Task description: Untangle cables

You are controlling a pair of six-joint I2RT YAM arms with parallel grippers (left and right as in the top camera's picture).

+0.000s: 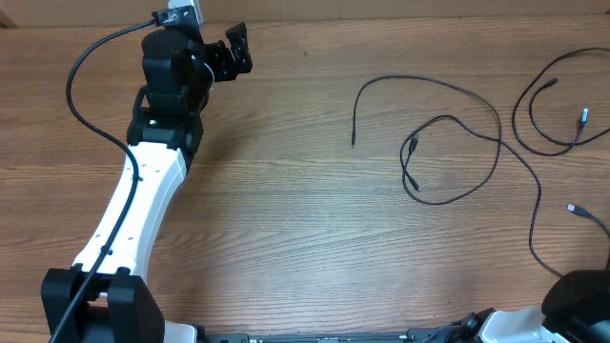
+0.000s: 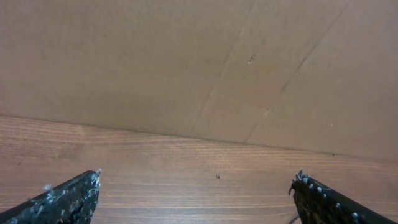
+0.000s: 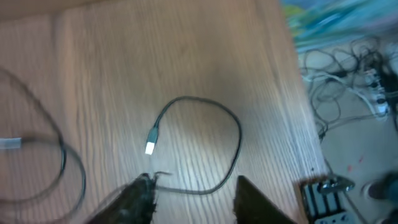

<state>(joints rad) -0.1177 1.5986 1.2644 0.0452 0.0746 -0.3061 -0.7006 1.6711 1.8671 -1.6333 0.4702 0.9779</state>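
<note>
Wood table point(image 1: 286, 219), cardboard wall point(image 2: 155, 62) along the far edge. Left arm point(image 1: 143, 191), white and black, reaches to the far-left corner. The left gripper point(image 1: 233, 52) there faces the wall, fingers point(image 2: 68, 199) wide apart, nothing between them. In the overhead view the right arm is only a black base point(image 1: 581, 300) at the near-right corner.

Cables point(image 1: 496, 133): thin, black, all on the right half, lying flat and loosely spread, well apart from the left gripper.
- Long cable point(image 1: 429, 84): one end mid-table, arcs toward the far edge, then snakes down to the near-right corner.
- Loop cable point(image 1: 477, 191): open oval, meets the long cable on its right side, both ends on its left side.
- Edge cable point(image 1: 524, 133): curl at the right edge, runs out of frame, silvery plug point(image 1: 583, 116) inside the curl.
- Stray plug point(image 1: 573, 207) nearer the near-right corner, its cord leaves over the right edge.

Right wrist view, blurred: right gripper point(image 3: 193, 202) high by the table's right edge, fingers parted, clamping nothing. A cord curl point(image 3: 239, 134) with a pale tip point(image 3: 151, 144) lies well below and runs beneath the gap at the fingertips. Cannot tell which overhead cable it is. Floor wires point(image 3: 348, 74) lie beyond the edge.
</note>
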